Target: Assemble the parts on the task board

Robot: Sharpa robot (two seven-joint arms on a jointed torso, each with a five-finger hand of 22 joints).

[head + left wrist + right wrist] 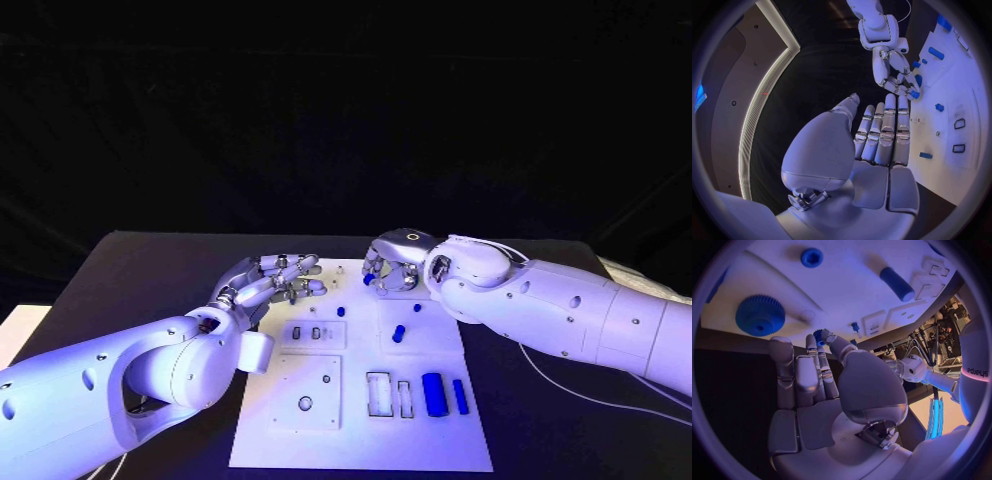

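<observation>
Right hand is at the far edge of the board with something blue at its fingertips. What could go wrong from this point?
1. The right hand pinches a small blue gear only at its fingertips; it could slip and roll off the task board.
2. The large blue gear sits close by, so the fingers might knock it.
3. The left hand hovers open beside the right one; the two could collide.

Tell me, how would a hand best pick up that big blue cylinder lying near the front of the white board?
Probably from straight above, pinching across the middle of the blue cylinder. It lies on its side on the task board, long axis running front to back, so its rounded flanks are exposed; a thinner blue bar lies close beside it, so fingers should come down narrowly.
</observation>
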